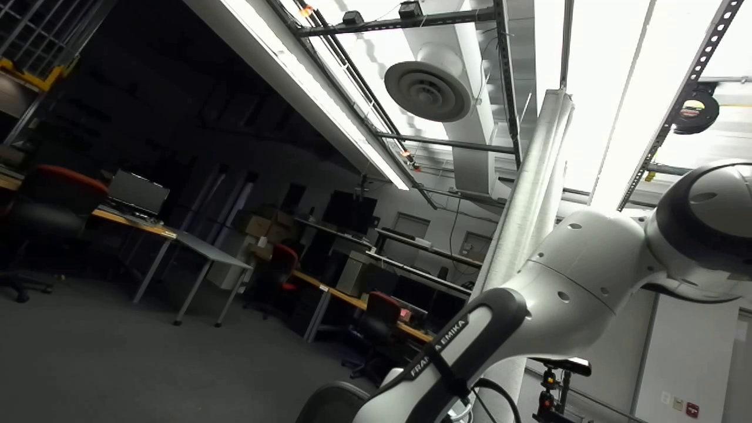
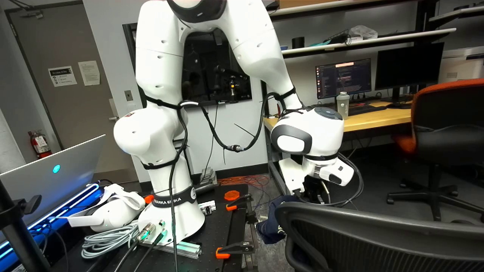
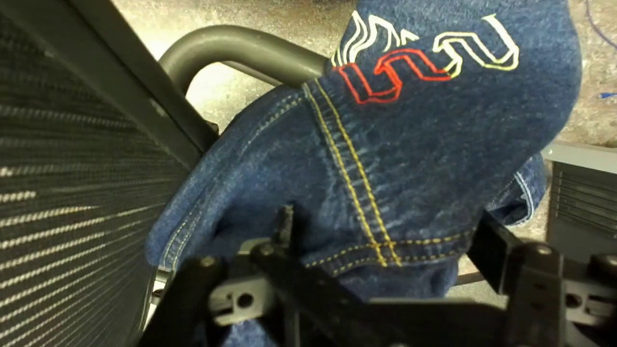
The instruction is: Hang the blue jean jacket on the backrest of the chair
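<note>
Apparently close yet unfinished: with a creased dark blue denim jacket (image 3: pixel 395 154) below the spread-fingered, empty black claw (image 3: pixel 385 229), beside the curved dark grey mesh chair backrest (image 2: pixel 389 238); left to drape over it.

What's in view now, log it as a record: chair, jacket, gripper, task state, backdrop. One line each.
Chair: dark frame, mesh backrest
Jacket: dark blue denim, red and white embroidery; partly hidden behind the backrest in an exterior view
Gripper: open, fingers apart over the jacket; whether they touch it is unclear
Task state: jacket not yet hung over the backrest's top
Backdrop: desk with an upright bottle and two monitors, one lit
</note>
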Motion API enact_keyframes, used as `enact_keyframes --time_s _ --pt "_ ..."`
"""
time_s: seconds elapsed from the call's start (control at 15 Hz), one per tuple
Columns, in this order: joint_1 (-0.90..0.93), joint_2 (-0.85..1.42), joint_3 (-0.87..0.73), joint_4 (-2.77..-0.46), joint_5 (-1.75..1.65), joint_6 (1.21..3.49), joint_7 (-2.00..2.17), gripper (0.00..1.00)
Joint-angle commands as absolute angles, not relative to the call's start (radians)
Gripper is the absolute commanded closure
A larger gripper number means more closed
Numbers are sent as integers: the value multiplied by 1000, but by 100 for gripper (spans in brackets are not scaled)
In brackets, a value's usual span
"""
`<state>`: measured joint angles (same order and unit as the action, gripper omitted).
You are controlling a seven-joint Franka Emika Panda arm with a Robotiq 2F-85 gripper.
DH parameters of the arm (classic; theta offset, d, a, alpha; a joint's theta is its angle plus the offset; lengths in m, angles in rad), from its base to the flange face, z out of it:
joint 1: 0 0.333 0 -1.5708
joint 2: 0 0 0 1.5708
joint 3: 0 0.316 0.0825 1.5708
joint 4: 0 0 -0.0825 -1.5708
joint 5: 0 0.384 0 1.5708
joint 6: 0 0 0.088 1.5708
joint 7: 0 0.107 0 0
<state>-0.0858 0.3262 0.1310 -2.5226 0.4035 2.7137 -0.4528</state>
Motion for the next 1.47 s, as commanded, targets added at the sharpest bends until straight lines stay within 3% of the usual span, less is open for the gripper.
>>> enact_keyframes --time_s 0.0,0.47,0.53,0.87,1.4 --pt "-139 371 174 -2464 417 2742 -457 43" --pt "-176 333 191 -2440 421 2750 -460 96" --pt "-180 324 194 -2440 424 2752 -461 99" --pt "-212 210 229 -2468 478 2764 -501 98" --pt "-189 -154 259 -2453 690 2690 -633 98"
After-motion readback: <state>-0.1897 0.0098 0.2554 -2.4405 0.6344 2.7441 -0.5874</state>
